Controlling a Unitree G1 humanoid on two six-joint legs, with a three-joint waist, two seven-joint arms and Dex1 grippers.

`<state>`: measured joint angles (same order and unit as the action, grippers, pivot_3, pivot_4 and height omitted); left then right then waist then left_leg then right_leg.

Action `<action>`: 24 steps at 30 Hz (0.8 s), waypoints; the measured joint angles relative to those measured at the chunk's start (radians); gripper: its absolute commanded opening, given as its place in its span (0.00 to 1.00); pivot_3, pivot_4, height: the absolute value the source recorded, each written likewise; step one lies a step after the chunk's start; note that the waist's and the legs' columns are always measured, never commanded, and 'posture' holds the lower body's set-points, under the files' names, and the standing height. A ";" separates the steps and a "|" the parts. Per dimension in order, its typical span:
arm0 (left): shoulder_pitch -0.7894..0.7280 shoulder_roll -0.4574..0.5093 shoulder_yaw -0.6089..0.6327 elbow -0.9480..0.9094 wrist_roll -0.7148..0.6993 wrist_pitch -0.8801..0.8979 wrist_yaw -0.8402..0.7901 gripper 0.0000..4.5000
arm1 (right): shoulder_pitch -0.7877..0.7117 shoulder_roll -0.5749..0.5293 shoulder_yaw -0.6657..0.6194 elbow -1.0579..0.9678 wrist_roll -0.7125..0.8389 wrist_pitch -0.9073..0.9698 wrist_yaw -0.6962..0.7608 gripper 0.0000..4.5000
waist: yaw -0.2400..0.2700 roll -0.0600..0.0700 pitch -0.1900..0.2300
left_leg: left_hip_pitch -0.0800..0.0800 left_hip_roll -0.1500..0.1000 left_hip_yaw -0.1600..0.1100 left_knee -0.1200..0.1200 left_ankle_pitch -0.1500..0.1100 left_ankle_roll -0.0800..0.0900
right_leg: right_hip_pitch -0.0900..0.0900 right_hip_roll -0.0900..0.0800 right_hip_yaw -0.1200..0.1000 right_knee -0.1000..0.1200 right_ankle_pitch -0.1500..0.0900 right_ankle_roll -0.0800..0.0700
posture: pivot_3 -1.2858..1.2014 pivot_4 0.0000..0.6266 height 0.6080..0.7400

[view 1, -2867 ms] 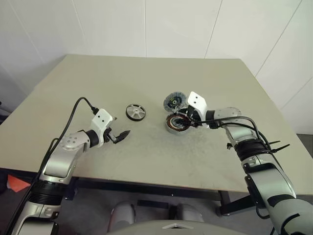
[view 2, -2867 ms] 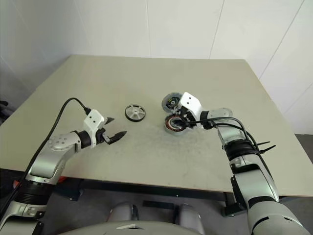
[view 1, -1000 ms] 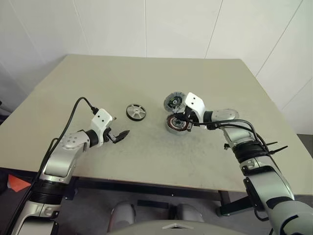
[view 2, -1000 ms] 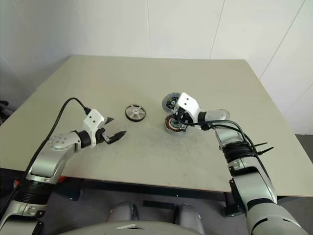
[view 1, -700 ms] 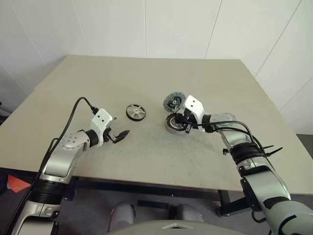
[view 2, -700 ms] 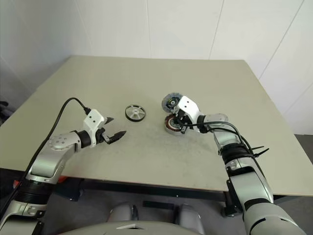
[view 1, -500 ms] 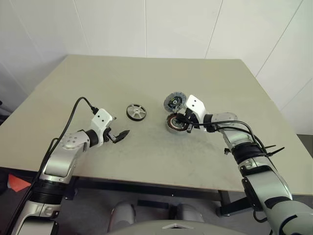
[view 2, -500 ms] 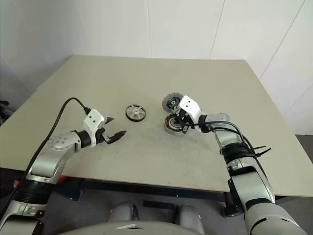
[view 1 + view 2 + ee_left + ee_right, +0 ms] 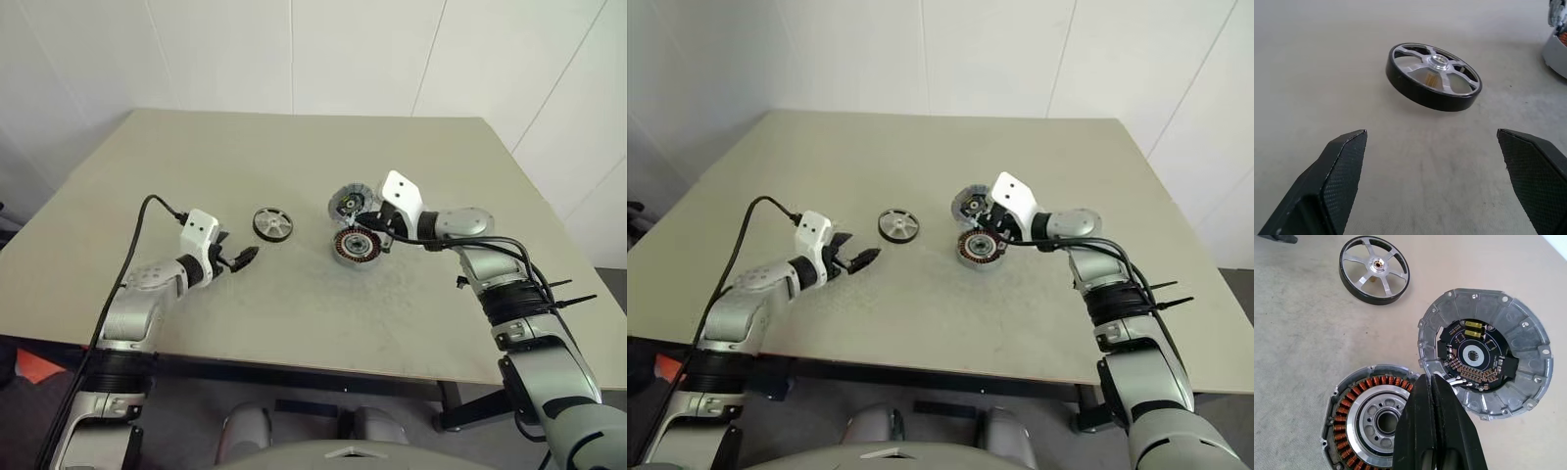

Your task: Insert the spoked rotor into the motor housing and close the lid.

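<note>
The spoked rotor point(image 9: 272, 223) lies flat on the table, dark rim and silver spokes up. Just short of it, my left gripper point(image 9: 238, 258) is open, and the rotor point(image 9: 1432, 76) sits ahead of the wide gap between its fingers without touching them. To the rotor's right stands the motor housing point(image 9: 355, 245), its copper windings and silver hub point(image 9: 1376, 418) showing. The lid point(image 9: 1484, 352) is swung open at the housing's far edge, circuit side showing. My right gripper point(image 9: 1429, 378) is shut with nothing in it and hovers over the seam between housing and lid.
The beige table point(image 9: 294, 313) runs wide around the parts, with its front edge close below both arms. A white wall stands behind the far edge. A black cable point(image 9: 147, 211) loops up from my left wrist.
My left gripper has moved forward toward the rotor and rolled at the wrist. My right gripper has lifted up off the housing. The rotor, housing and lid have stayed in place.
</note>
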<state>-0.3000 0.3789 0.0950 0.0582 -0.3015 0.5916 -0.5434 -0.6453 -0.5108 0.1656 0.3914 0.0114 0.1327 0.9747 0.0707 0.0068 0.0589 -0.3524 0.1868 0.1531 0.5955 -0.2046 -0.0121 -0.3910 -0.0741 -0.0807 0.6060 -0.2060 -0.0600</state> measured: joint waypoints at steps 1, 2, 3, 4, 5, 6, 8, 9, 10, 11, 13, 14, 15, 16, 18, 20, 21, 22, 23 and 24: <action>-0.017 -0.021 0.021 0.029 -0.012 0.012 0.022 0.96 | 0.000 0.000 -0.001 -0.002 0.000 0.003 -0.001 0.00 | 0.001 0.000 0.000 | 0.000 0.000 0.000 0.000 0.000 0.000 | 0.000 0.000 0.000 0.000 0.000 0.000 | 0.52 0.00 1.00; -0.031 -0.035 0.033 0.054 -0.018 0.021 0.039 0.91 | 0.000 0.000 -0.001 -0.005 0.001 0.007 -0.003 0.00 | 0.001 0.000 0.000 | 0.000 0.000 0.000 0.000 0.000 0.000 | 0.000 0.000 0.000 0.000 0.000 0.000 | 0.52 0.00 1.00; -0.042 -0.045 0.043 0.074 -0.027 0.030 0.051 0.87 | 0.001 0.000 -0.001 -0.009 0.001 0.008 -0.006 0.00 | 0.001 0.000 0.000 | 0.000 0.000 0.000 0.000 0.000 0.000 | 0.000 0.000 0.000 0.000 0.000 0.000 | 0.52 0.00 1.00; -0.055 -0.061 0.058 0.095 -0.034 0.040 0.064 0.87 | 0.001 -0.001 -0.001 -0.012 0.001 0.010 -0.009 0.00 | 0.001 0.000 0.000 | -0.001 0.000 0.000 0.000 0.000 0.000 | 0.000 0.000 0.000 0.000 0.000 0.000 | 0.52 0.00 1.00; -0.065 -0.076 0.067 0.112 -0.045 0.049 0.073 0.87 | 0.002 -0.001 -0.001 -0.015 0.001 0.010 -0.010 0.00 | 0.001 0.000 0.000 | -0.001 0.000 0.000 0.000 0.000 0.001 | 0.000 0.000 0.000 -0.001 0.001 -0.002 | 0.52 0.00 1.00; -0.073 -0.085 0.070 0.123 -0.051 0.054 0.077 0.87 | 0.002 -0.001 -0.001 -0.016 0.001 0.010 -0.012 0.00 | 0.001 0.000 0.000 | -0.001 0.000 0.000 0.000 0.000 0.001 | 0.000 0.000 0.000 -0.001 0.002 -0.003 | 0.52 0.00 1.00; -0.102 -0.116 0.079 0.158 -0.072 0.073 0.087 0.87 | 0.003 -0.001 -0.002 -0.017 0.001 0.011 -0.014 0.00 | 0.002 0.000 0.000 | -0.002 0.000 0.000 0.000 -0.001 0.001 | -0.001 0.000 0.000 -0.001 0.003 -0.005 | 0.52 0.00 1.00; -0.129 -0.143 0.088 0.186 -0.084 0.083 0.092 0.87 | 0.003 -0.001 -0.002 -0.017 0.002 0.011 -0.015 0.00 | 0.005 -0.001 0.000 | -0.002 -0.001 0.000 0.000 -0.001 0.001 | -0.001 0.000 0.000 -0.001 0.003 -0.005 | 0.52 0.00 1.00; -0.143 -0.157 0.089 0.201 -0.093 0.087 0.094 0.87 | 0.003 0.000 -0.002 -0.018 0.002 0.011 -0.016 0.00 | 0.007 -0.001 0.000 | -0.003 -0.001 0.000 0.000 -0.001 0.001 | -0.001 0.000 0.000 -0.001 0.003 -0.005 | 0.52 0.00 1.00; -0.158 -0.172 0.090 0.213 -0.101 0.093 0.095 0.87 | 0.003 0.000 -0.002 -0.018 0.002 0.011 -0.016 0.00 | 0.008 -0.001 0.001 | -0.003 -0.001 0.000 0.000 -0.001 0.001 | -0.001 0.000 0.000 -0.002 0.003 -0.005 | 0.52 0.00 1.00; -0.176 -0.184 0.093 0.237 -0.109 0.096 0.096 0.87 | 0.003 0.000 -0.002 -0.019 0.002 0.011 -0.016 0.00 | 0.009 -0.001 0.001 | -0.003 -0.001 0.000 0.000 -0.001 0.002 | -0.001 0.000 0.000 -0.002 0.003 -0.005 | 0.52 0.00 1.00; -0.187 -0.191 0.095 0.254 -0.111 0.097 0.101 0.87 | 0.004 -0.001 -0.002 -0.019 0.002 0.011 -0.017 0.00 | 0.009 -0.001 0.001 | -0.003 0.000 0.000 0.000 -0.001 0.002 | -0.002 0.000 0.000 -0.002 0.003 -0.005 | 0.52 0.00 1.00; -0.199 -0.202 0.098 0.275 -0.112 0.097 0.106 0.87 | 0.005 -0.001 -0.002 -0.019 0.002 0.011 -0.017 0.00 | 0.009 -0.001 0.001 | -0.004 0.000 0.000 0.000 -0.001 0.002 | -0.003 0.000 0.000 -0.002 0.003 -0.005 | 0.52 0.00 1.00; -0.208 -0.212 0.099 0.291 -0.114 0.097 0.112 0.87 | 0.005 -0.001 -0.002 -0.019 0.002 0.011 -0.017 0.00 | 0.009 -0.001 0.001 | -0.006 -0.001 0.000 0.000 -0.001 0.002 | -0.004 0.000 0.000 -0.002 0.003 -0.005 | 0.52 0.00 1.00; -0.236 -0.230 0.118 0.330 -0.123 0.097 0.124 0.87 | 0.010 -0.003 -0.005 -0.019 0.002 0.011 -0.018 0.00 | 0.013 -0.001 0.001 | -0.008 -0.001 0.000 0.001 -0.001 0.002 | -0.005 0.000 0.000 -0.001 0.004 -0.006 | 0.52 0.00 1.00; -0.273 -0.250 0.144 0.379 -0.135 0.096 0.145 0.87 | 0.010 -0.003 -0.004 -0.019 0.002 0.011 -0.018 0.00 | 0.021 -0.001 0.001 | -0.008 -0.001 0.000 0.001 -0.001 0.002 | -0.006 0.000 0.000 -0.001 0.004 -0.006 | 0.52 0.00 1.00; -0.286 -0.256 0.151 0.397 -0.140 0.095 0.152 0.87 | 0.010 -0.003 -0.005 -0.019 0.002 0.011 -0.019 0.00 | 0.024 -0.001 0.001 | -0.008 -0.001 0.000 0.001 -0.001 0.002 | -0.005 0.000 0.000 -0.001 0.004 -0.006 | 0.52 0.00 1.00; -0.295 -0.262 0.164 0.414 -0.149 0.095 0.158 0.83 | 0.011 -0.003 -0.005 -0.019 0.002 0.011 -0.019 0.00 | 0.026 -0.001 0.001 | -0.008 -0.001 0.000 0.001 -0.001 0.002 | -0.005 -0.001 0.000 -0.001 0.004 -0.006 | 0.52 0.00 1.00; -0.299 -0.267 0.174 0.422 -0.155 0.094 0.162 0.80 | 0.011 -0.003 -0.005 -0.019 0.002 0.011 -0.019 0.00 | 0.027 -0.001 0.001 | -0.008 -0.001 0.000 0.001 -0.001 0.002 | -0.005 -0.001 0.000 -0.001 0.004 -0.006 | 0.52 0.00 1.00; -0.305 -0.274 0.192 0.435 -0.167 0.094 0.167 0.75 | 0.011 -0.003 -0.005 -0.019 0.002 0.011 -0.020 0.00 | 0.028 -0.001 0.001 | -0.008 -0.001 0.000 0.001 -0.001 0.002 | -0.005 -0.001 0.000 -0.001 0.004 -0.006 | 0.52 0.00 1.00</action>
<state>-0.6045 0.1050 0.2872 0.4929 -0.4681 0.6853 -0.3766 -0.6347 -0.5141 0.1611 0.3725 0.0134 0.1441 0.9549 0.0989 0.0056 0.0596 -0.3603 0.1857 0.1528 0.5966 -0.2052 -0.0102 -0.3964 -0.0747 -0.0812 0.6047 -0.2022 -0.0661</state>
